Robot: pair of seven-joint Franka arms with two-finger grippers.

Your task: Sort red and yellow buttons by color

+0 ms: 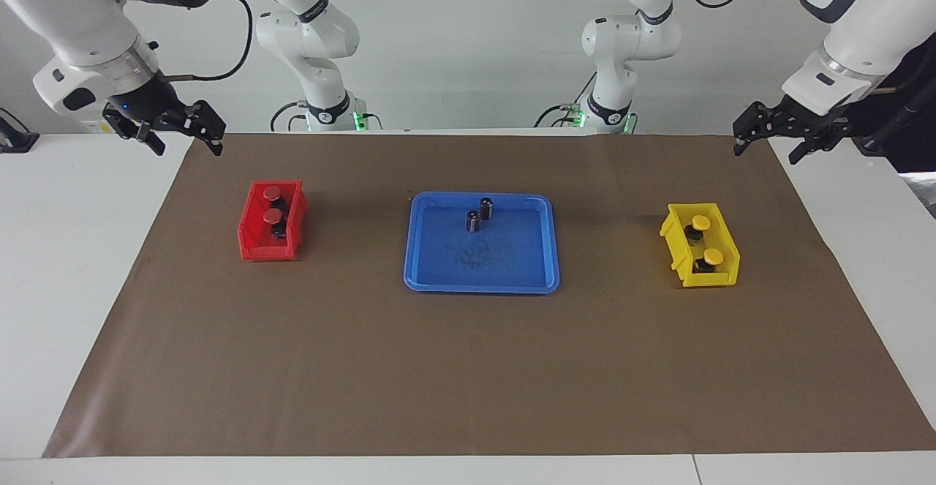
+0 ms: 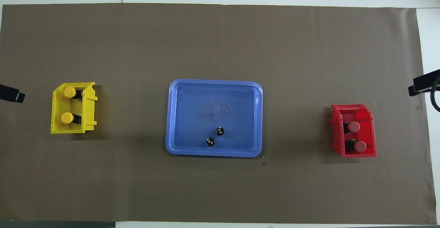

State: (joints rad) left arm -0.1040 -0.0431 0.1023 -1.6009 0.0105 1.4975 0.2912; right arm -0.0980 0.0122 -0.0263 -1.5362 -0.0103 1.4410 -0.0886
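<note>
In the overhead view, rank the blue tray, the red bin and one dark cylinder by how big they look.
1. blue tray
2. red bin
3. dark cylinder, by far the smallest

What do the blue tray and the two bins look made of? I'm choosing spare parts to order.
The blue tray looks like moulded plastic: one even colour, rounded rim, faint sheen, scuffed floor. The red bin and yellow bin look like rigid moulded plastic too, with thin walls, ribbed edges and a matte finish. Exact plastic type can't be told.

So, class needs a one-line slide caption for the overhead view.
Two red buttons in the red bin, two yellow buttons in the yellow bin.
</note>
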